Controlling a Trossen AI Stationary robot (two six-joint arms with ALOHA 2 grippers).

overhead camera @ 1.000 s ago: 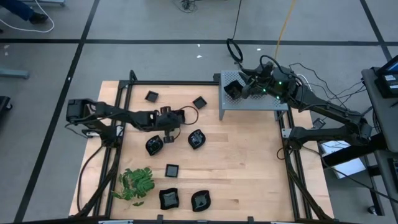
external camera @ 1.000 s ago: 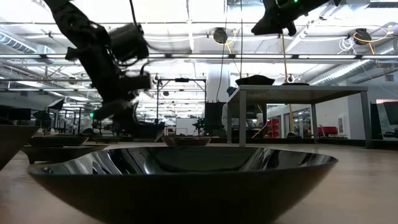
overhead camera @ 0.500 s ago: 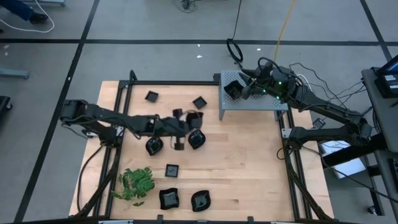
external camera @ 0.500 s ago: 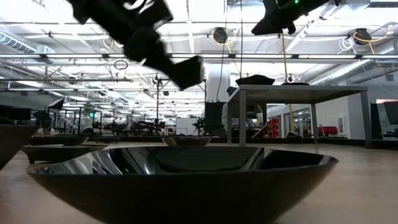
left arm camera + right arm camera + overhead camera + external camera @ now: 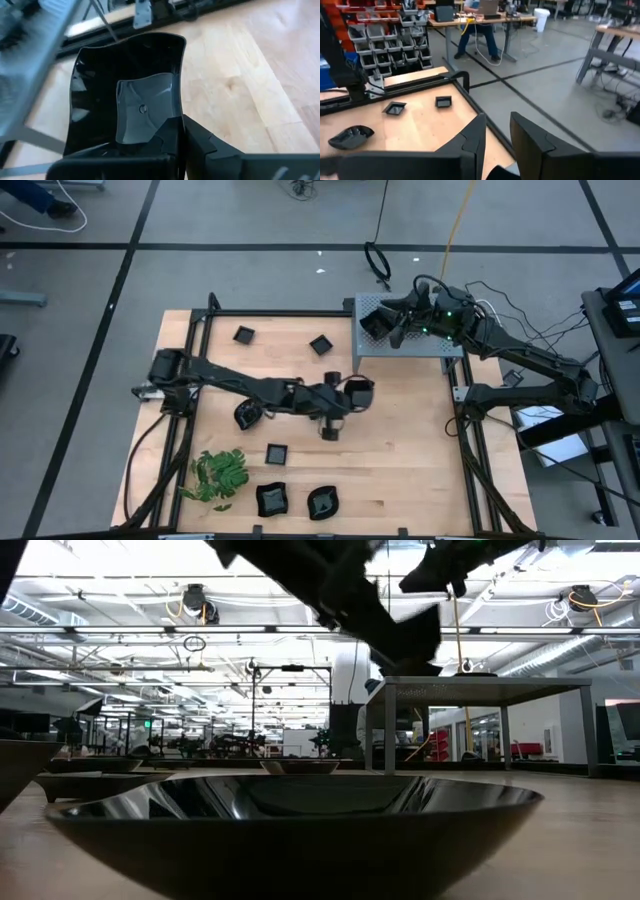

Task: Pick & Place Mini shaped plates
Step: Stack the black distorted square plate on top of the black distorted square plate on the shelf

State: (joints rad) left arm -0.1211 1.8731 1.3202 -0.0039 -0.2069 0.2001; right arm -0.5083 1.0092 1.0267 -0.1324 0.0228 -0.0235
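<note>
My left gripper [image 5: 346,393] is shut on a small glossy black plate [image 5: 360,391] with wavy sides, above the table's middle right, just short of the grey perforated box [image 5: 420,350]. The left wrist view shows the plate's inside [image 5: 130,95]. My right gripper [image 5: 397,330] hovers over the box, open, with nothing between its fingers [image 5: 470,140]. One black plate [image 5: 372,325] rests on the box top. Other plates lie flat on the table [image 5: 244,334], [image 5: 321,344], [image 5: 247,414], [image 5: 277,453]. My left gripper pinches the plate's rim at one corner [image 5: 170,125] between its two fingers. The fingers come from the table's left, slanting down. The plate is lifted clear of the table and tipped up on edge, its hollow side facing back toward the wrist.
A green leafy sprig [image 5: 218,475] lies at the near left. Two more plates [image 5: 272,499], [image 5: 322,502] sit by the near edge; one of them fills the low view's foreground [image 5: 300,810]. Black frame rails [image 5: 465,440] run along the table's sides.
My left gripper has swung from the table's middle left toward the right edge and the grey box, rising and tipping its fingers up toward level. The plate has travelled with it, clear of the table.
</note>
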